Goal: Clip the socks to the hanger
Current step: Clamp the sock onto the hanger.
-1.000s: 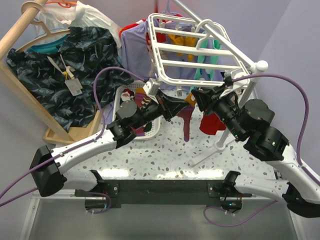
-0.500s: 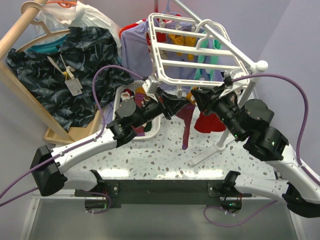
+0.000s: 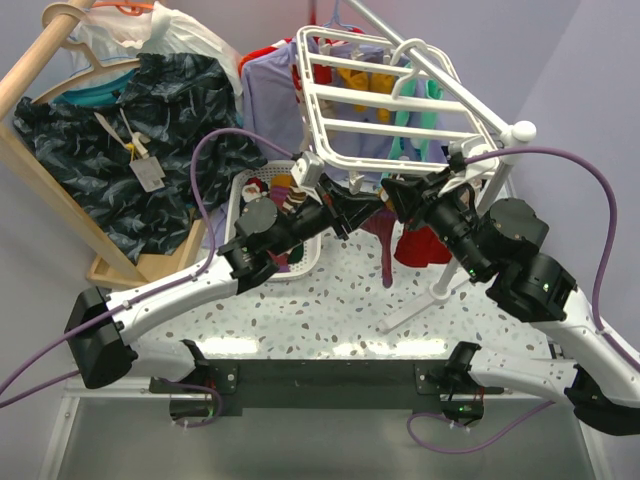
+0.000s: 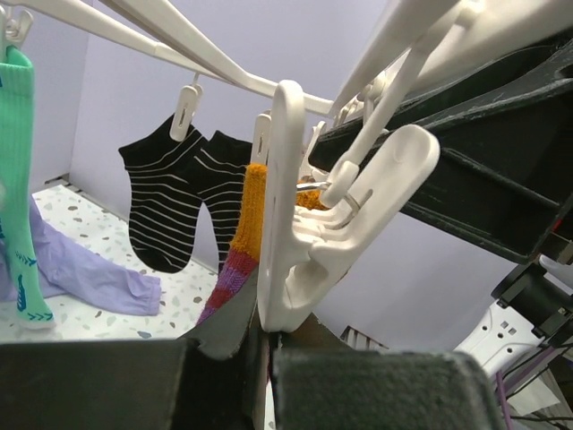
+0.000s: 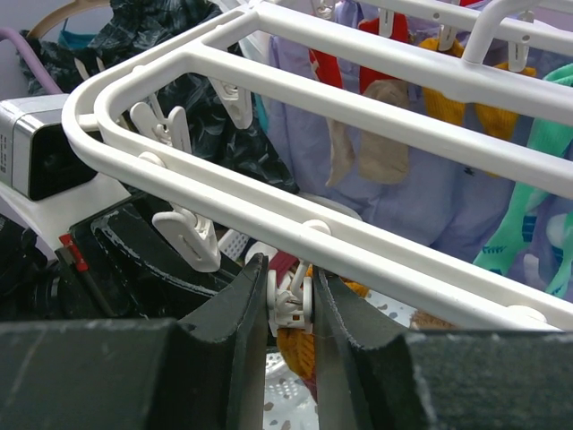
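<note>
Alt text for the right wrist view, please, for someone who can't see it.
The right claw pinches a small white clip hanging under the near bar of the white hanger. Beyond the bars hang a tan sock, a teal sock and lilac fabric; an orange sock shows below the clip.

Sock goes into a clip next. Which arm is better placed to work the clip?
Right. The right gripper has a small white clip between its fingers under the hanger. The left gripper sits by the maroon sock, probably better for feeding it.
</note>
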Tool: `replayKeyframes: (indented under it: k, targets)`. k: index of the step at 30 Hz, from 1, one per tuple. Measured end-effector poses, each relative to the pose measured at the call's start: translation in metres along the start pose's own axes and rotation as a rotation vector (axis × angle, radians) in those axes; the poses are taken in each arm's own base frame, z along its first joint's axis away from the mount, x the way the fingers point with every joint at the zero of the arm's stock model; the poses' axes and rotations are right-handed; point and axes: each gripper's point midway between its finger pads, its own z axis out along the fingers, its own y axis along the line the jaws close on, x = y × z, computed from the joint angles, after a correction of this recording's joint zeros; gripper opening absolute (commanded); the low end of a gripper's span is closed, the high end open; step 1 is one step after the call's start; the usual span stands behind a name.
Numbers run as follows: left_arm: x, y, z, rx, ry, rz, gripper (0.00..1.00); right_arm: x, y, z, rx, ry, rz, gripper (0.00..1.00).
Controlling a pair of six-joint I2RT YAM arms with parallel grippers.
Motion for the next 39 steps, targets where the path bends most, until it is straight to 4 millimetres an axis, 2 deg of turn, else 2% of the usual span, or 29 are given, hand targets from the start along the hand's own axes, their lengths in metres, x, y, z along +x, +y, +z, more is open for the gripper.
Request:
replayKeyframes:
  k: [1, 2, 5, 11, 15, 17, 21, 24, 29, 39]
  targets:
    - [0.0, 0.0, 0.0, 0.0, 0.0, 0.0, 0.0, 0.0, -0.001, 0.0, 0.003, 0.0, 0.0, 0.36]
    - [0.0, 0.0, 0.0, -0.001, 0.0, 0.0, 0.0, 0.0, -0.001, 0.0, 0.006, -0.001, -0.001, 0.4]
    - [0.0, 0.001, 0.0, -0.005, -0.002, 0.003, 0.11, 0.003, -0.005, -0.002, 0.024, 0.003, -0.005, 0.52]
    - [-0.001, 0.002, 0.0, -0.006, -0.003, 0.025, 0.33, 0.01, -0.013, -0.004, 0.058, 0.016, -0.02, 0.54]
    - [-0.001, 0.003, -0.001, -0.008, -0.005, 0.049, 0.53, 0.007, -0.019, -0.007, 0.086, 0.005, -0.021, 0.54]
    - [-0.001, 0.003, -0.004, -0.011, -0.004, 0.064, 0.58, 0.004, -0.024, -0.01, 0.103, -0.004, -0.021, 0.54]
    - [-0.006, 0.001, -0.013, -0.011, -0.006, 0.114, 0.75, 0.002, -0.031, -0.015, 0.133, -0.016, -0.02, 0.54]
    - [-0.016, -0.004, -0.02, -0.004, -0.019, 0.168, 0.81, 0.0, -0.036, -0.019, 0.154, -0.025, -0.021, 0.55]
    - [-0.033, -0.012, -0.027, 0.018, -0.053, 0.253, 0.81, 0.002, -0.042, -0.021, 0.182, -0.025, -0.028, 0.55]
    - [-0.036, -0.007, -0.014, 0.009, -0.051, 0.317, 0.68, 0.003, -0.048, -0.024, 0.211, -0.02, -0.039, 0.56]
